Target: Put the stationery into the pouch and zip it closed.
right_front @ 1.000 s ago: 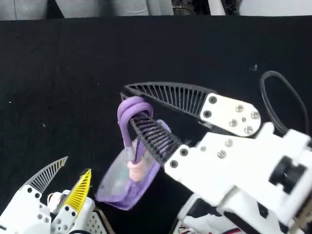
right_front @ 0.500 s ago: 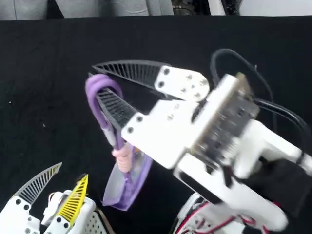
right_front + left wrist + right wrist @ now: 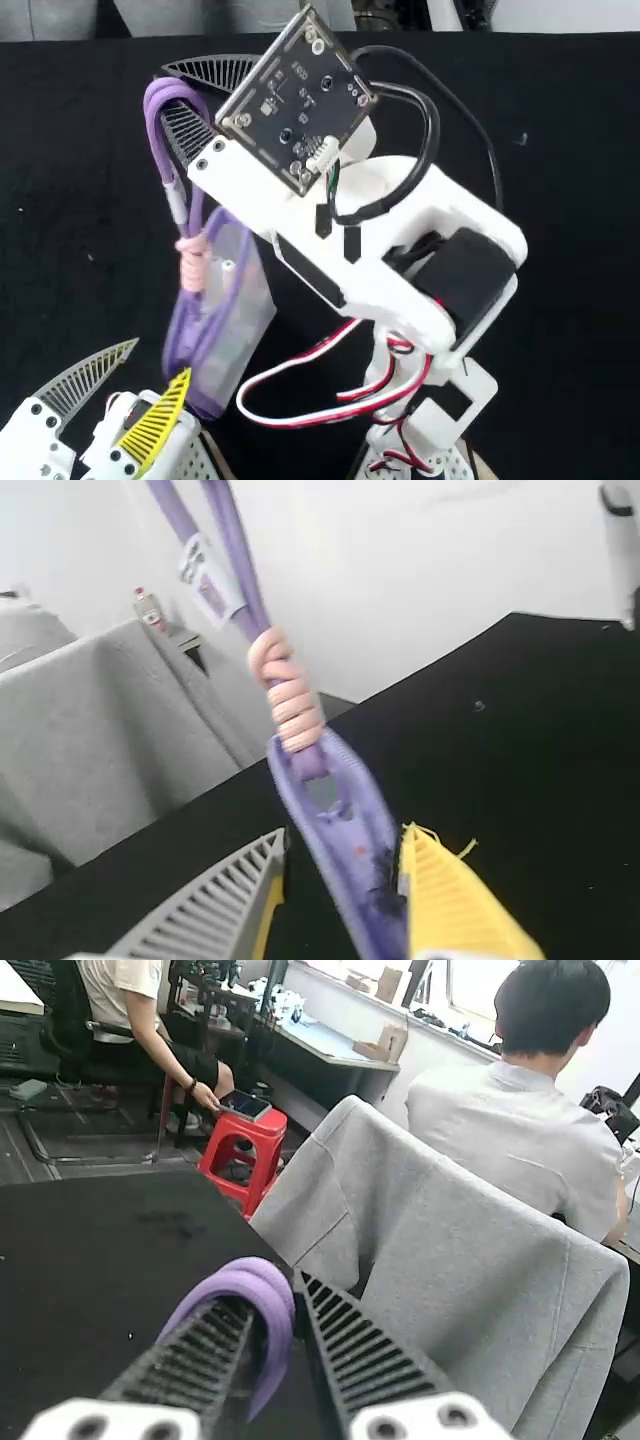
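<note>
desk: what's the right arm got?

me: from my console, the right gripper [image 3: 166,88] is clamped on the purple carry loop [image 3: 158,108] of the pouch [image 3: 225,300]. on the right wrist camera the loop [image 3: 252,1292] sits pinched between the two black ribbed fingers [image 3: 365,1355] of that gripper [image 3: 282,1298].

desk: and the pouch itself?

me: it hangs below the loop, clear-sided with purple trim, tilted over the black table [image 3: 80,150]. a pink coiled cord [image 3: 192,262] wraps the loop where it joins the pouch. i can't tell whether the bottom end touches the table, or whether the zip is closed.

desk: left arm?

me: the left gripper [image 3: 160,362] sits near the front edge with its claw spread wide, one grey finger and one yellow. on the left wrist camera the pouch [image 3: 340,820] comes down between them, just beside the yellow finger [image 3: 450,900] and apart from the grey finger [image 3: 215,905]. the pink coil [image 3: 285,695] and a small tag [image 3: 205,575] on the loop show above it.
</note>
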Motion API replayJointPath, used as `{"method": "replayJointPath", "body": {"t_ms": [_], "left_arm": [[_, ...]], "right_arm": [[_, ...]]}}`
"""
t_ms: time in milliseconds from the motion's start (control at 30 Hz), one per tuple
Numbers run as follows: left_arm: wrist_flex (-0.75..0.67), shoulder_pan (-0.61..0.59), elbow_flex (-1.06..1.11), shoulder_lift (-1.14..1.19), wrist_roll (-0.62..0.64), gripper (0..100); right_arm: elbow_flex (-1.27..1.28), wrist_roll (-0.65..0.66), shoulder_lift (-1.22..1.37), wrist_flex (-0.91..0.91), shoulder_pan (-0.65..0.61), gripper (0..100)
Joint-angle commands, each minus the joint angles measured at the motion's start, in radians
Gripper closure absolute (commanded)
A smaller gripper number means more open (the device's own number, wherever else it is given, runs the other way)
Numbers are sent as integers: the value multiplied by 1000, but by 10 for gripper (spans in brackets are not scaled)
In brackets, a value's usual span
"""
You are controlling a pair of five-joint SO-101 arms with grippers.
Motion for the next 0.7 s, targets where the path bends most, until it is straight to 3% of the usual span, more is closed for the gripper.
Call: {"method": "replayJointPath", "body": {"t_ms": [0, 267, 567, 667], "left_arm": [[2, 84, 30, 11, 15, 810], [2, 94, 171, 9, 15, 808], [0, 90, -122, 9, 15, 808], [0, 31, -216, 9, 14, 808]], "right_arm": [[-2, 0, -1, -29, 17, 988], [-21, 0, -15, 8, 17, 988], [-87, 0, -33, 87, 18, 988], [-139, 0, -33, 129, 18, 988]]}}
